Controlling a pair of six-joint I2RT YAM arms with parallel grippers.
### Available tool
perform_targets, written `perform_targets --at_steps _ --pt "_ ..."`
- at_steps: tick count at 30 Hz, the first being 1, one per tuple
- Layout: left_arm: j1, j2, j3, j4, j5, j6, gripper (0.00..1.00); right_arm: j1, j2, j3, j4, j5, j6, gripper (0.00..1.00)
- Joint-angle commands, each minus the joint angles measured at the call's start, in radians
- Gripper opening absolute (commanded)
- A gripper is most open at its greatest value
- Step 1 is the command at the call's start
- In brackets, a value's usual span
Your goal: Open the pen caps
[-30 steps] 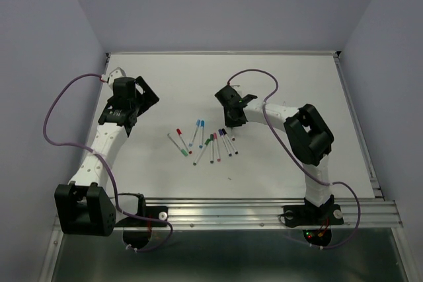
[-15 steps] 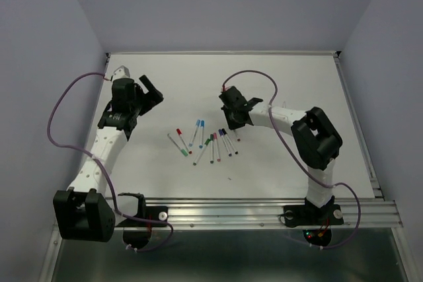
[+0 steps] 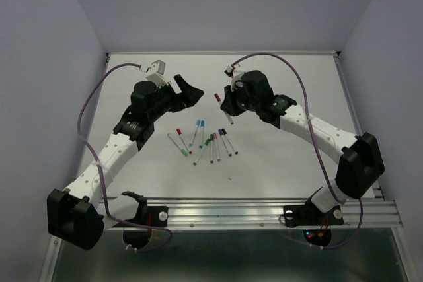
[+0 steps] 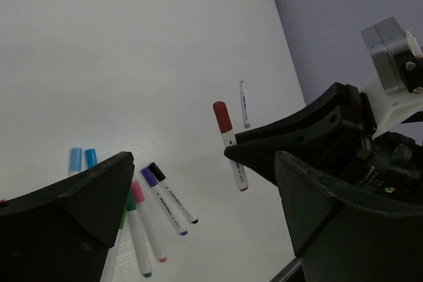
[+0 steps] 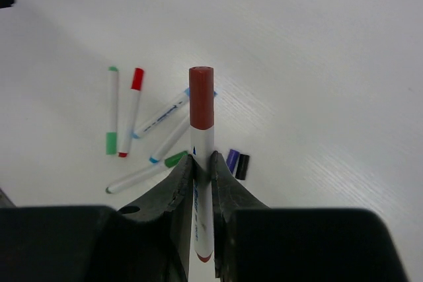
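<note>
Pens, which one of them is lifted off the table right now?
The dark-red-capped pen, clamped between the right gripper's fingers and held above the table. The other pens all lie flat on it.

Pen (image 5: 201, 123) in right claw (image 5: 201, 163), behind pen cluster (image 3: 205, 142) on table (image 3: 297, 84), right of left claw (image 3: 186, 90).

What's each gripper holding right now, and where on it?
Right gripper clamps the red-brown-capped pen by its white barrel, just below the cap. Left gripper is open, empty.

Both arms reach forward (raised), left gripper (image 4: 203, 163) agape, right gripper (image 5: 201, 161) clamped.
</note>
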Motion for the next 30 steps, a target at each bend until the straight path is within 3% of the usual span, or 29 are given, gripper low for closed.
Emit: perform_targets --at_steps 1,10,21,25,26,30 --pt "-0.041 0.021 -0.012 0.155 0.051 -0.055 0.99 -0.002 -0.056 -0.046 0.132 -0.188 0.053 0.01" --pt "-0.1 0.059 -0.018 0.24 0.038 -0.106 0.99 -0.002 -0.096 -0.067 0.234 -0.276 0.117 0.01" --pt "-0.138 0.102 0.003 0.249 0.006 -0.123 0.89 -0.002 -0.129 -0.069 0.262 -0.317 0.147 0.01" --pt "-0.141 0.102 0.003 0.254 -0.002 -0.137 0.81 -0.002 -0.146 -0.073 0.285 -0.335 0.145 0.01" --pt "-0.143 0.1 0.002 0.258 -0.002 -0.138 0.74 -0.002 -0.148 -0.075 0.284 -0.339 0.147 0.01" --pt "-0.147 0.09 -0.001 0.266 -0.011 -0.141 0.7 -0.002 -0.148 -0.082 0.282 -0.337 0.147 0.01"
